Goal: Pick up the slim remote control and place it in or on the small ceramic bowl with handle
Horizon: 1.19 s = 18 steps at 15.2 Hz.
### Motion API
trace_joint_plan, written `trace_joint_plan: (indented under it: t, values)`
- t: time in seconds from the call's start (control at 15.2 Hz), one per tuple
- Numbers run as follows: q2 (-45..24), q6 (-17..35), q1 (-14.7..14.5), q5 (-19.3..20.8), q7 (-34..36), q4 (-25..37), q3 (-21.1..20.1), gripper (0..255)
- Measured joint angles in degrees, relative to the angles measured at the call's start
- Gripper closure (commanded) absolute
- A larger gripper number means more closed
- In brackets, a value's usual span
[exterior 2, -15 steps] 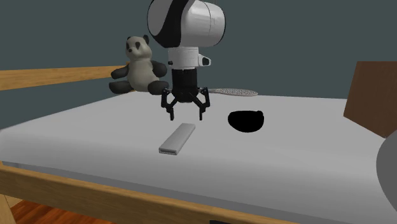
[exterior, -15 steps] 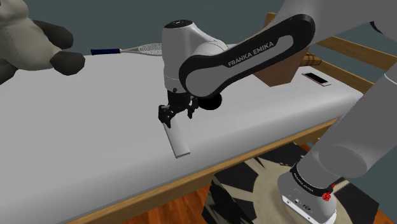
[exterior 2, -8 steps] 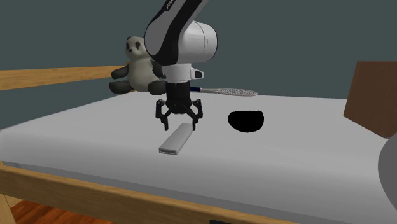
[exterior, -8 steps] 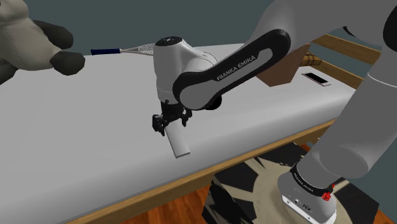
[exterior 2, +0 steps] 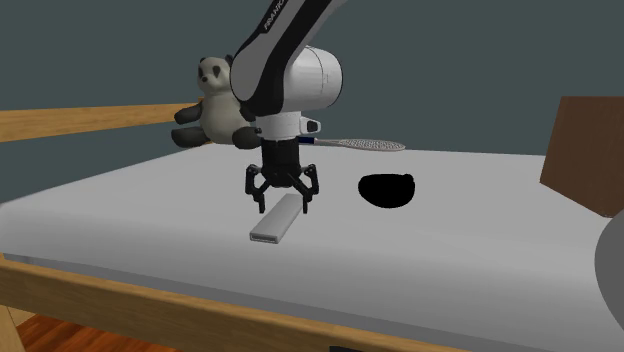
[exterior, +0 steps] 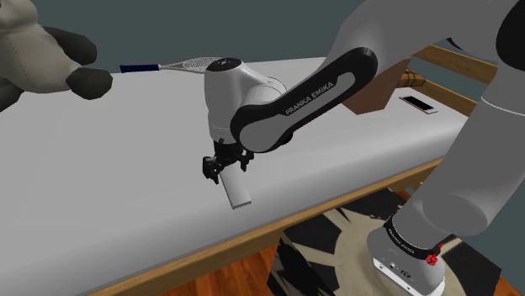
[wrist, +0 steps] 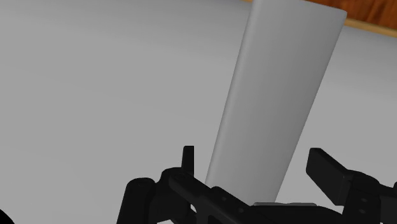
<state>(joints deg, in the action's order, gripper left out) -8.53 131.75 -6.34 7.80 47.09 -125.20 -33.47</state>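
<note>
Near the middle of the shoulder view, the black gripper (exterior: 223, 167) hung low over one end of the slim grey remote (exterior: 238, 192), its fingers spread apart on either side and gripping nothing. The remote lay flat on the pale mattress (exterior 2: 480, 235), with the black bowl (exterior 2: 386, 190) to its right in the second exterior view.

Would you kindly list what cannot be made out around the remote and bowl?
Bowl, second exterior view: flat black shape; handle and inside unreadable.
Remote, wrist view: one end covered by the gripper.
Panda toy, shoulder view: cut off by the left edge.
</note>
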Motion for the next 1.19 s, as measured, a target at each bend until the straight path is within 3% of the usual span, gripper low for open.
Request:
trace_joint_plan:
  t: [0.07,0.13,0.79,1.19]
  values:
    - [0.0,0.0,0.0,0.0,0.0,0.0,0.0,0]
    - [0.0,0.0,0.0,0.0,0.0,0.0,0.0,255]
    - [0.0,0.0,0.0,0.0,0.0,0.0,0.0,255]
    - [2.8,-3.3,0.4,-2.2,-1.5,1.1,-0.5,255]
